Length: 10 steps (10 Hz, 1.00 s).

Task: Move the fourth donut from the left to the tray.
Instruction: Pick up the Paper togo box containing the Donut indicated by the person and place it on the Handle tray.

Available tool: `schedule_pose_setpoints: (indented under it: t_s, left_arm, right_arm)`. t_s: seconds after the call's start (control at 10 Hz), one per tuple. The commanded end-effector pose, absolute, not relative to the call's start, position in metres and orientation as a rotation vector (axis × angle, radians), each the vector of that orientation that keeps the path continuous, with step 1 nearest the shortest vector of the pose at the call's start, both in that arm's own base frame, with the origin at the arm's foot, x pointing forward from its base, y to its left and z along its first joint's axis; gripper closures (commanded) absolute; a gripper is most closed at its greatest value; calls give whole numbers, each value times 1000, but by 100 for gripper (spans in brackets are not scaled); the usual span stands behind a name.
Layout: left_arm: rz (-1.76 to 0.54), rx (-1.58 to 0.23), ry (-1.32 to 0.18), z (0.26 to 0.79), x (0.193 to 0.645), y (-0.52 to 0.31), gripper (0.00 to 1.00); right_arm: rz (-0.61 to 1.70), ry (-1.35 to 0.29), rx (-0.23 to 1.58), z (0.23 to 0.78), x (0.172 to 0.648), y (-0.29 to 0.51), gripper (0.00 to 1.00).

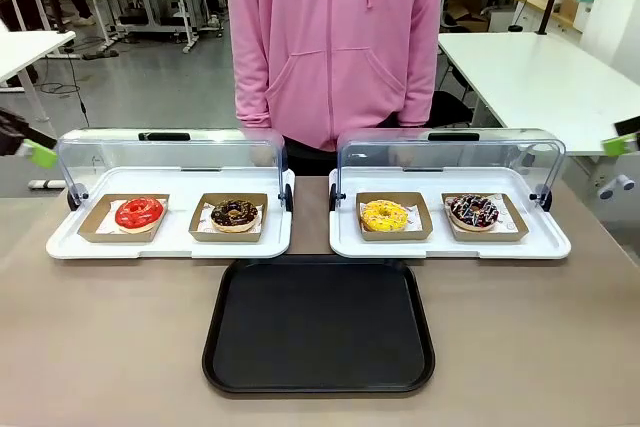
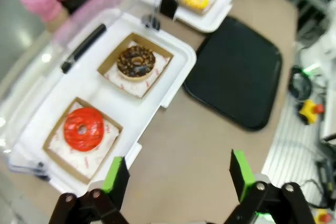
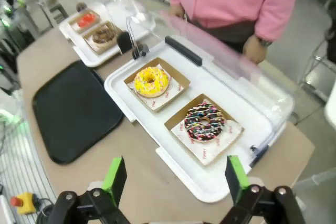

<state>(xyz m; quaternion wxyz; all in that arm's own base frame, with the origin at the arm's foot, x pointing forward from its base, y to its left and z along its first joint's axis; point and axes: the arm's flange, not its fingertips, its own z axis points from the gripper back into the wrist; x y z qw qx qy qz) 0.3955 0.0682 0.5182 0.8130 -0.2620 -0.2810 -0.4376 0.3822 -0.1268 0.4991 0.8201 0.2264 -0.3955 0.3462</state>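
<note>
My left hand (image 2: 178,172) hangs released, far left. The tray (image 1: 320,332) lies mid-bench. The fourth donut (image 1: 474,211) sits in its cardboard holder (image 1: 516,231) at the far right; my right hand (image 3: 175,174), also released, may clip the clear lid (image 1: 450,152) or tip the holder.

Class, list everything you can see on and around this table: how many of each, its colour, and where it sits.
red-glazed donut: one, red, leftmost, left white tray
chocolate donut with yellowish sprinkles: one, dark brown, second, same tray
yellow-glazed donut: one, yellow, third, right white tray
chocolate donut with white drizzle and pink sprinkles: one, dark brown, fourth, same tray
cardboard holders: four, brown, one under each donut
white trays: two, white, side by side
dome lids: two, clear, raised behind the donuts
black tray: one, black, near side, centre
table: one, grey-brown
person: one, pink hoodie, far side
left gripper: black, green pads, open
right gripper: black, green pads, open
</note>
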Motion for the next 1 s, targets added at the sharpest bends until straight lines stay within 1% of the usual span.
schedule_pose_setpoints:
  t_s: [0.0,0.1,0.3,0.4,0.7,0.9]
  left_arm:
    - [-1000,-669,-670,509,399,103,0]
    - [-1013,-688,-714,502,397,120,0]
    - [-1008,-723,-774,484,386,142,0]
    - [-1017,-753,-811,479,389,151,0]
    - [-1031,-806,-900,449,383,142,0]
    - [-1041,-810,-953,452,380,136,0]
  right_arm:
    - [774,-894,565,492,395,-161,0]
    - [769,-945,579,490,393,-182,0]
    - [787,-992,577,485,388,-200,0]
    - [796,-1018,564,485,388,-209,0]
    - [791,-1038,543,474,379,-233,0]
    - [778,-1049,541,474,377,-236,0]
